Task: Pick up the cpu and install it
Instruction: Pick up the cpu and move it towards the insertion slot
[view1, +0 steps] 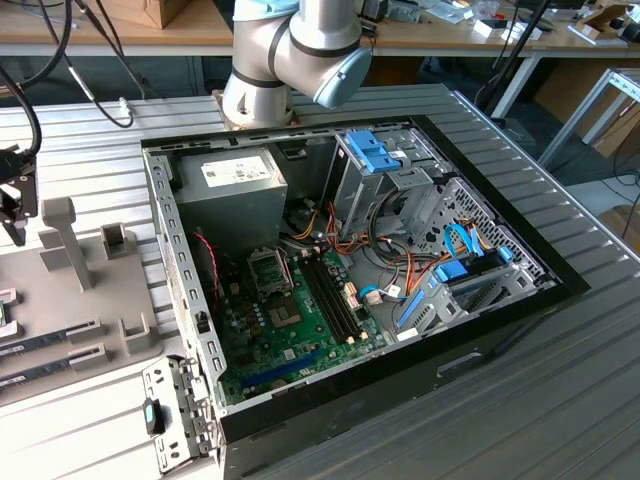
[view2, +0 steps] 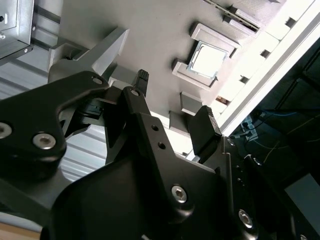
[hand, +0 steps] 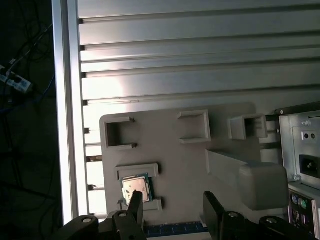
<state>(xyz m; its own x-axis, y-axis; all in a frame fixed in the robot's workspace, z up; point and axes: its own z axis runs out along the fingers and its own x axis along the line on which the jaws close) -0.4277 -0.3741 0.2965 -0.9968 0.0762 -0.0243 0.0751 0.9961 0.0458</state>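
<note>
Hovering low over a grey holder tray (hand: 192, 155), the black gripper (hand: 172, 207) has its two fingers spread apart and holds nothing. In the first wrist view, one fingertip (hand: 135, 199) overlaps the edge of the cpu (hand: 137, 186), though whether it touches the chip is hard to judge. The cpu, a small square with a dull silver top and thin green rim, lies flat in a raised pocket of the tray, as both wrist views show. Other pockets and an upright post stand on the same tray. The tray rests on a ribbed aluminium table (hand: 200, 50). Farther off, in the exterior view, an open computer case (view1: 520, 305) lies on its side to the exterior view's right, showing a green motherboard (view1: 290, 335). Behind it rises the arm (view1: 295, 50).
</note>
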